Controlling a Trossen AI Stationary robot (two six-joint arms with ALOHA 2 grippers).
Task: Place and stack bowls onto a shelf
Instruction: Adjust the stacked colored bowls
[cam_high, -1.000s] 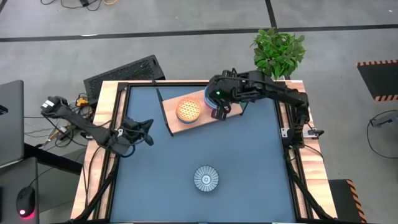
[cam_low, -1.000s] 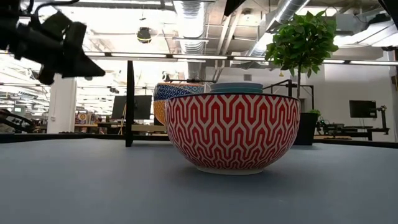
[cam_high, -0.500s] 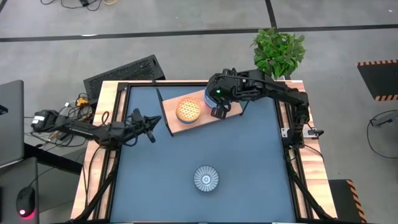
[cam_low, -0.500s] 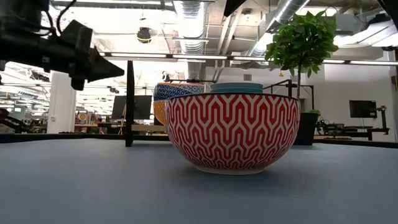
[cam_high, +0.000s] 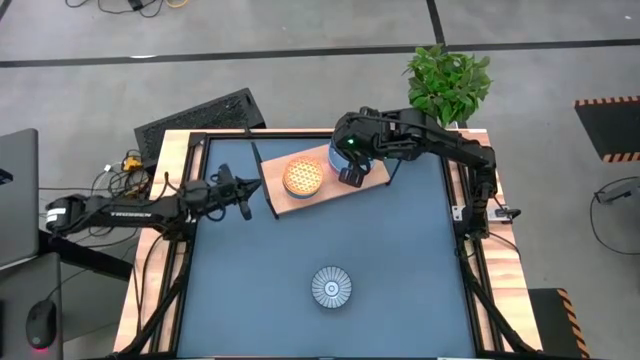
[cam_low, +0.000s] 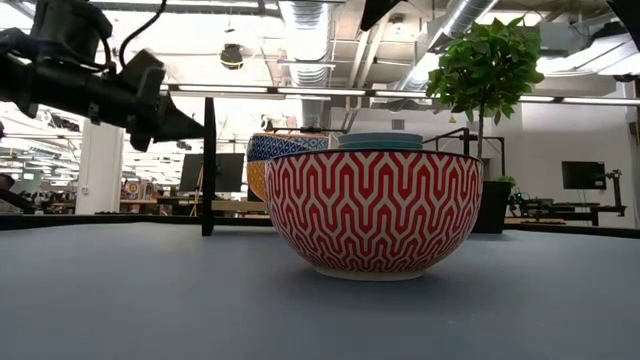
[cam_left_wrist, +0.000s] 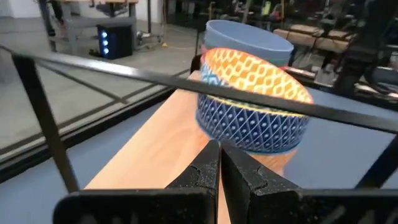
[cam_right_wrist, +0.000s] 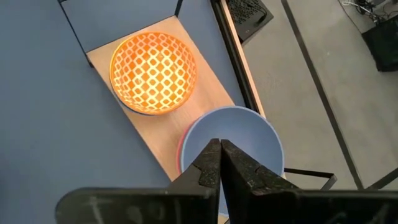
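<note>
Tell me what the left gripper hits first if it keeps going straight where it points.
Probably the orange-patterned bowl on the shelf. The shut left gripper points straight at its blue outer wall, though the shelf's black wire frame crosses just above that line.

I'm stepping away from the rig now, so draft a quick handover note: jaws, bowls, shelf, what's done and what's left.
Left gripper: jaws shut, empty, hanging by the shelf's left end.
Right gripper: jaws shut, empty, above the light blue bowl.
On the shelf: orange-patterned bowl, and beside it the light blue bowl, stacked on another bowl whose pink rim just shows.
Still on the mat: one red-and-white patterned bowl, near the front middle, upright.
Done: three bowls on the shelf.
Left: move the last bowl from the mat to the shelf.
</note>
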